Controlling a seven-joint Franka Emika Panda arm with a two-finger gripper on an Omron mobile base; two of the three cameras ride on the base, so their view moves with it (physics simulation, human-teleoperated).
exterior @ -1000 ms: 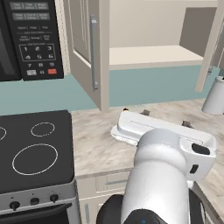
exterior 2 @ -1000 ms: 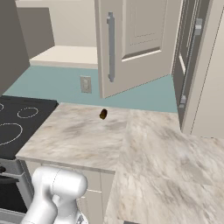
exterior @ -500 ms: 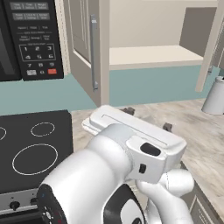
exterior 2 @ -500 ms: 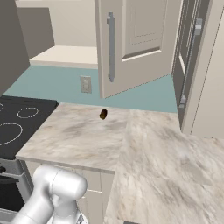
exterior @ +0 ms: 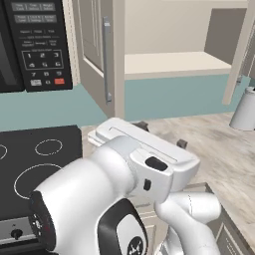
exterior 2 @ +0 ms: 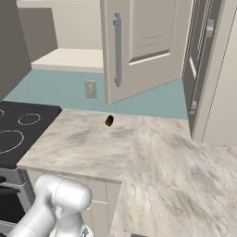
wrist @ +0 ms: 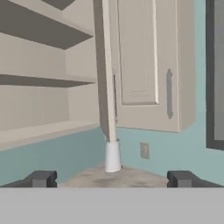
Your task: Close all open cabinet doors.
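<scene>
Cabinet doors (exterior 2: 143,46) ajar (gripper (wrist: 111,178) spread)

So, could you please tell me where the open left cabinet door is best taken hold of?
Probably at its long vertical silver bar handle, coming from the front: the cabinet door stands swung out, and the bar sits proud near its free edge, far from the hinge.

arm (exterior: 124,199) hides counter (exterior: 219,144) front | left cabinet door (exterior: 97,55) top cropped | brown object (exterior 2: 109,121) too small
</scene>
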